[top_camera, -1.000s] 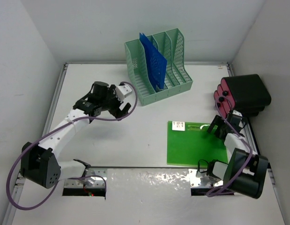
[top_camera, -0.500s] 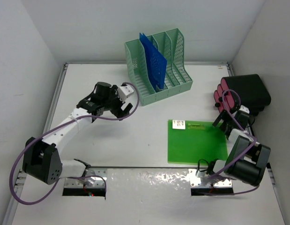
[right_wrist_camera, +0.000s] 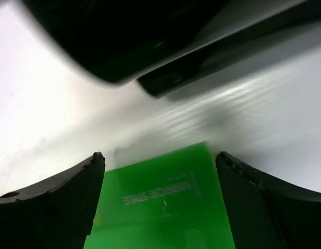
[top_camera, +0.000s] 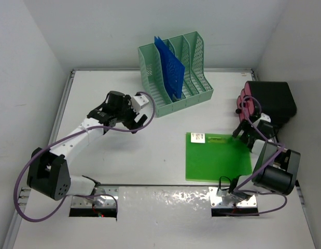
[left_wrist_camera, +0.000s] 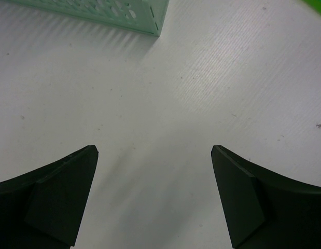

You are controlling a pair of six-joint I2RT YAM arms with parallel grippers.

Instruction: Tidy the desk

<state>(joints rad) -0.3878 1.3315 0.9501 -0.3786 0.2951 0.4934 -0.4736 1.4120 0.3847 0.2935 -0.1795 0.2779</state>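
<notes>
The white desk (top_camera: pixel 119 150) carries a flat green folder (top_camera: pixel 217 156) at the front right. It also shows in the right wrist view (right_wrist_camera: pixel 160 207), between my right fingers. My right gripper (top_camera: pixel 242 129) is open and empty, hovering at the folder's far right corner. My left gripper (top_camera: pixel 139 120) is open and empty, raised over bare desk (left_wrist_camera: pixel 155 129) just left of the mint-green file rack (top_camera: pixel 173 75). The rack holds a blue folder (top_camera: pixel 169 67) upright in a slot. The rack's corner (left_wrist_camera: pixel 144 21) shows in the left wrist view.
A black case with dark red cylinders (top_camera: pixel 266 104) sits at the right edge, beside the right gripper, and fills the top of the right wrist view (right_wrist_camera: pixel 150 36). Metal rails (top_camera: pixel 64 104) border the desk. White walls close the back and sides.
My right gripper has moved slightly back, staying at the folder's far right corner near the black case. My left gripper has hardly moved.
</notes>
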